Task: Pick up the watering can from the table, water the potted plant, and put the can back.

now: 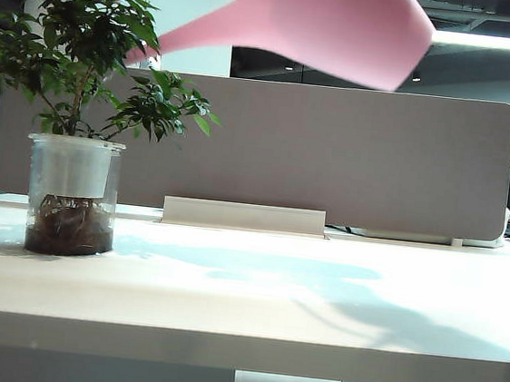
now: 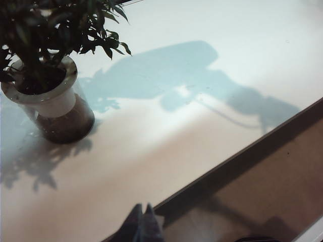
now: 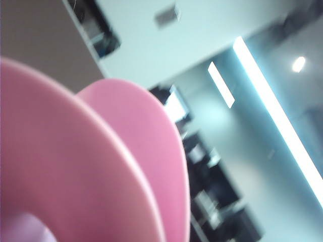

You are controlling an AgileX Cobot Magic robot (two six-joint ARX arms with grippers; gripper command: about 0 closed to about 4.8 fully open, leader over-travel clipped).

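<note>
The pink watering can (image 1: 345, 27) hangs high above the table (image 1: 244, 299), tilted, its long spout (image 1: 189, 34) reaching down to the leaves of the potted plant (image 1: 77, 63) at the left. The plant's clear pot (image 1: 70, 194) stands on the table. In the right wrist view the can (image 3: 75, 166) fills the near field and hides my right gripper's fingers; the can is aloft in that grip. My left gripper (image 2: 143, 210) is shut and empty, raised above the table's front edge, well away from the plant (image 2: 45, 30).
A grey rounded divider panel (image 1: 332, 153) runs along the back of the table. The can's shadow (image 2: 171, 75) lies on the white top beside the pot (image 2: 50, 101). The table's front edge (image 2: 242, 156) passes below the left gripper.
</note>
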